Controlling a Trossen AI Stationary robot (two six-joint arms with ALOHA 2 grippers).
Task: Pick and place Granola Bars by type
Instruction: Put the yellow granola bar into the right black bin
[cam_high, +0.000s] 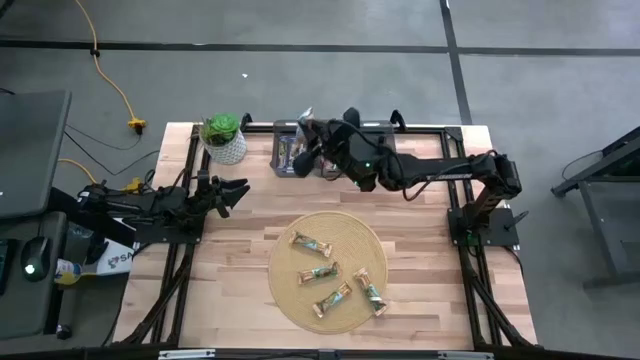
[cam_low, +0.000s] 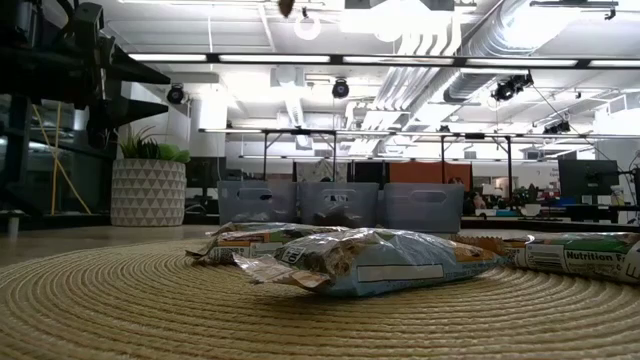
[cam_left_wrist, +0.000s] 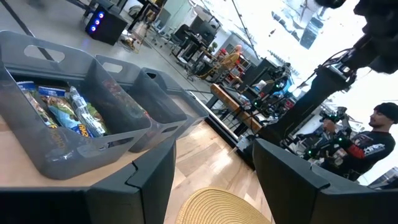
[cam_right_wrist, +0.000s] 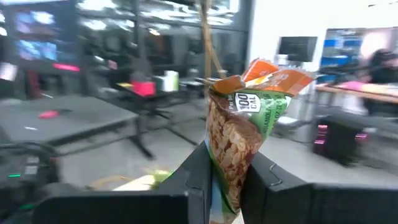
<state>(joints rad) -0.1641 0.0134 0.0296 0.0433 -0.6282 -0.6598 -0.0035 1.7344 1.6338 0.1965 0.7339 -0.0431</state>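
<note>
Granola bar (cam_right_wrist: 239, 149), crinkled, glossy, flat

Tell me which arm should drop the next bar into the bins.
Right. The right gripper already clamps a granola bar and hangs over the grey bins; the left gripper waits open at the table's left.

From above, the right claw (cam_high: 312, 128) and arm cover much of the grey bins (cam_high: 290, 152), so their contents cannot be told. The held bar's (cam_right_wrist: 239, 140) lower end is pinched out of sight.
</note>
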